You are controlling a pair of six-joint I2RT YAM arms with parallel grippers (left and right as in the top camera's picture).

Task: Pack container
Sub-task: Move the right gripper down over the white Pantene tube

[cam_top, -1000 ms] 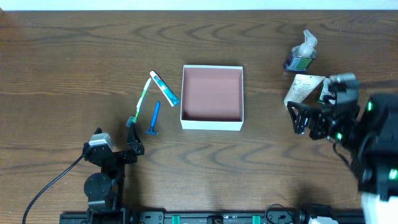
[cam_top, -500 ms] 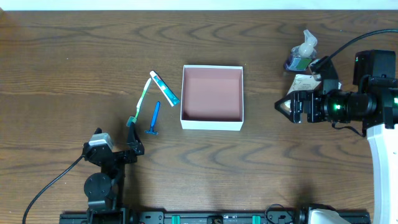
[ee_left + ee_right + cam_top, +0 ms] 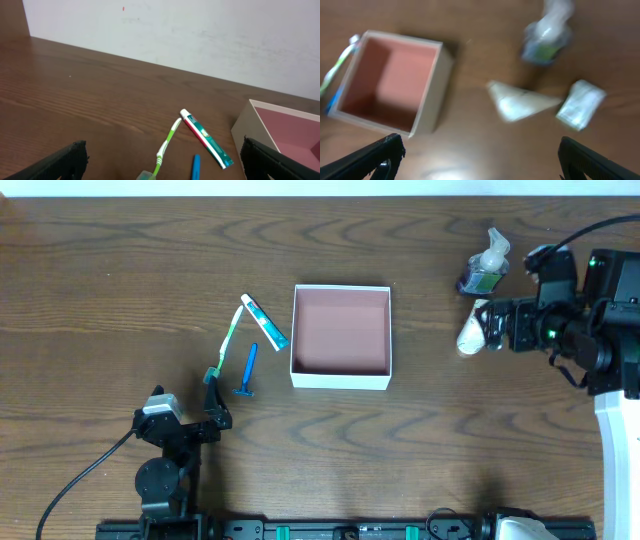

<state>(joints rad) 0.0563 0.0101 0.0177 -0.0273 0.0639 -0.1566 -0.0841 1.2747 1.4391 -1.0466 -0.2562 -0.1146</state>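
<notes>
The container (image 3: 340,374), a shallow white box with a pink inside, sits mid-table with nothing in it. It also shows in the left wrist view (image 3: 245,131) and the right wrist view (image 3: 431,85). A toothpaste tube (image 3: 264,322), a green toothbrush (image 3: 226,343) and a blue razor (image 3: 247,370) lie to its left. A pump bottle (image 3: 487,265) and a white tube (image 3: 468,332) lie to its right. My right gripper (image 3: 495,326) is open above the white tube (image 3: 520,102), empty. My left gripper (image 3: 215,405) is open and empty near the toothbrush head.
A small green-white carton (image 3: 580,102) lies beside the white tube; my right arm hides it in the overhead view. The left wrist view shows the toothbrush (image 3: 167,147), toothpaste (image 3: 206,137) and razor (image 3: 196,167) ahead, with a white wall (image 3: 200,35) behind the table's far edge.
My right arm has swung from the near right toward the far side and now sits over the white tube and carton. The left arm and all objects have not moved.
</notes>
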